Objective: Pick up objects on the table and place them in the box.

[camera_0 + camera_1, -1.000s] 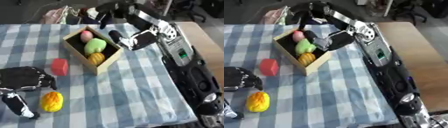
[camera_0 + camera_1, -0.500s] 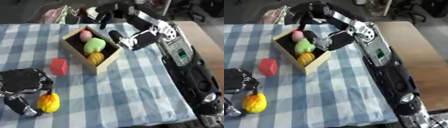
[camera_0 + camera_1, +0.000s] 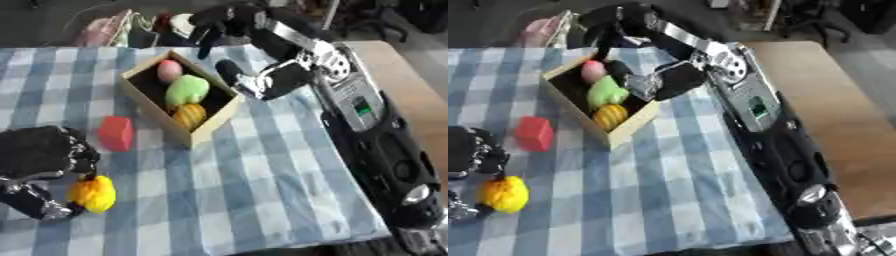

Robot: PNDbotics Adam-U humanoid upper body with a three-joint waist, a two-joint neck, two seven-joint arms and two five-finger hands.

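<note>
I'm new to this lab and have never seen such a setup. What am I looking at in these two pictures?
Both pictures come from one stereo camera in a humanoid robot's head, looking down at a table with a checked cloth. The black and silver arms are the robot's own, steered by a person. Its left hand is at the lower left, fingers curled over a yellow object; whether it grips it yet is unclear. Its right hand hangs past the far side of the wooden box, holding nothing that shows. In the box lie a pink, a green and an orange-striped object. A red block sits on the cloth beside the box.
</note>
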